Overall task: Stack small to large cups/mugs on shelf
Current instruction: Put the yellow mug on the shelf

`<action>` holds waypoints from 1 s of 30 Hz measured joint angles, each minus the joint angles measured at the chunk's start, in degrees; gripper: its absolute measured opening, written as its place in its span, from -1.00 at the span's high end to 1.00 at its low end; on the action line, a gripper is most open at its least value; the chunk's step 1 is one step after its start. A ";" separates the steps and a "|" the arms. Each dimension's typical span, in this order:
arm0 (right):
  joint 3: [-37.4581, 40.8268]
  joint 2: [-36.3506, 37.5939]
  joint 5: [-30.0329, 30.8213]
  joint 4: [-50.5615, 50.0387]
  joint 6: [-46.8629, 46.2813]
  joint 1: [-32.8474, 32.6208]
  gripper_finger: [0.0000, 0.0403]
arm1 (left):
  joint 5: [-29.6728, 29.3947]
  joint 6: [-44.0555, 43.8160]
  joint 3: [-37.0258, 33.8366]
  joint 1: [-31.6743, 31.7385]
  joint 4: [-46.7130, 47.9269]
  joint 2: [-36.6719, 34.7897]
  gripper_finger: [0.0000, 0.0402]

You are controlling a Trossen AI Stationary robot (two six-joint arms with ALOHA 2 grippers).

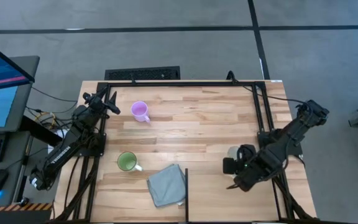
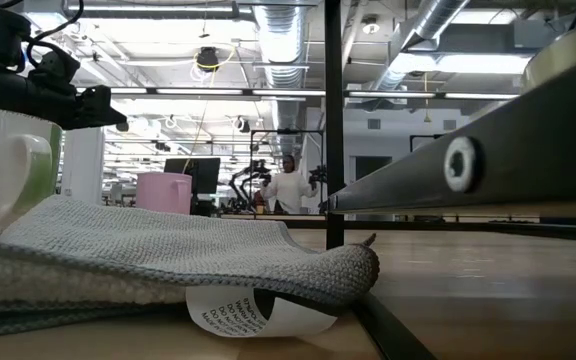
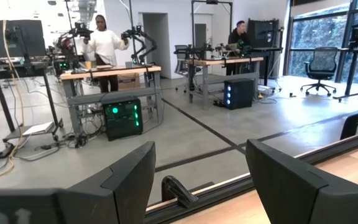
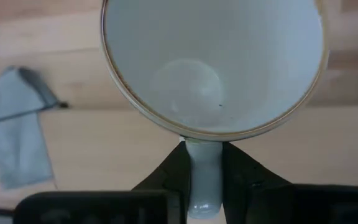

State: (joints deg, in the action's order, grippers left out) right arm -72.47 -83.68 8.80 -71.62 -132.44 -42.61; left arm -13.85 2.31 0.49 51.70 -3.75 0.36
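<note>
The cream-white mug shows from above in the right wrist view, and my right gripper is shut on it. In the high view it sits at the table's right, half hidden by the gripper. The lilac mug stands upright at the far left. The green mug stands upright nearer, left of centre. My left gripper hovers open near the far left corner, beside the lilac mug, and touches nothing; its wrist view looks out into the room. My right gripper pinches the cream mug's handle between its two fingers. It comes from above, on the mug's near right side, slanting down. The mug stays upright with its mouth facing up. In the low view a pale rim shows high up, so the mug seems lifted clear.
A grey cloth lies near the table's near edge, with a paper label under it. A dark upright post stands beside it. Black frame rails run along the table's sides. Bare wood lies between the mugs. A person stands far off.
</note>
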 joint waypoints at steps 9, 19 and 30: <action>-0.04 0.07 -2.84 1.27 -0.66 -2.68 0.63 | 0.00 -1.24 0.00 0.00 0.04 0.00 -0.21; -0.04 0.07 -3.43 1.27 -0.18 -4.39 0.63 | 0.02 -4.94 -0.02 0.02 0.07 0.00 -0.21; -2.58 0.02 -6.52 1.56 -0.71 -7.52 0.63 | 0.00 -5.09 -0.02 0.02 0.07 0.00 -0.21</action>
State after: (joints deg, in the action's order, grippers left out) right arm -75.05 -83.66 2.28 -70.06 -133.15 -50.13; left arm -13.84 -2.78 0.48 51.72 -3.68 0.36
